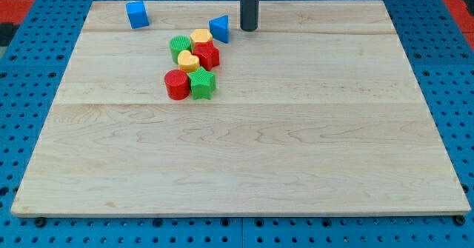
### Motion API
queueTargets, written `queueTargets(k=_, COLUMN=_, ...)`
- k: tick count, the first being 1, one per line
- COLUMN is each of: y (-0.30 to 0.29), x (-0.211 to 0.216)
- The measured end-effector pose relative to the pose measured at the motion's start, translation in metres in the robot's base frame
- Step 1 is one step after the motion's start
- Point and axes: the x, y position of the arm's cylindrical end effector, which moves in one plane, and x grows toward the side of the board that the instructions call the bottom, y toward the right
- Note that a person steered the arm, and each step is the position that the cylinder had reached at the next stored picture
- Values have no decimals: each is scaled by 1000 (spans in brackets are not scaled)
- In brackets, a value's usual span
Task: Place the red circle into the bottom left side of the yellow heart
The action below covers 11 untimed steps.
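tip: my tip [249,29] sits near the view's top, just right of the blue triangle, with a small gap, touching no block
jaws: none on this rig, just a straight dark rod; it has hold of nothing
red circle: red circle [176,84] at the cluster's lower left, touching the green star on its right
yellow heart: yellow heart [188,61] mid-cluster; the red circle lies just below and left of it, edges about touching
green star: green star [202,84] below the heart and slightly to its right, beside the red circle
red star: red star [207,55] right of the heart, pressed against it
green circle: green circle [180,47] above-left of the heart, touching it
yellow hexagon: yellow hexagon [201,38] at the cluster's top, between green circle and blue triangle
blue triangle: blue triangle [219,28] at the cluster's upper right, closest block to the tip
blue cube: blue cube [137,14] alone toward the view's top left, well apart from the cluster
desk: pale wooden desk [244,159], lower half bare; sits on a blue pegboard [29,70]
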Motion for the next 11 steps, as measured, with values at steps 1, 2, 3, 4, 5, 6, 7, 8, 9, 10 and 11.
queueTargets(k=1, y=-12, x=-8)
queueTargets(k=2, y=-41, x=19)
queueTargets(k=3, y=-45, x=37)
queueTargets(k=4, y=-18, x=40)
queueTargets(k=5, y=20, x=101)
queueTargets(k=6, y=30, x=167)
queueTargets(k=7, y=25, x=215)
queueTargets(k=8, y=-20, x=233)
queueTargets(k=9, y=-62, x=227)
queueTargets(k=10, y=-82, x=213)
queueTargets(k=11, y=-100, x=189)
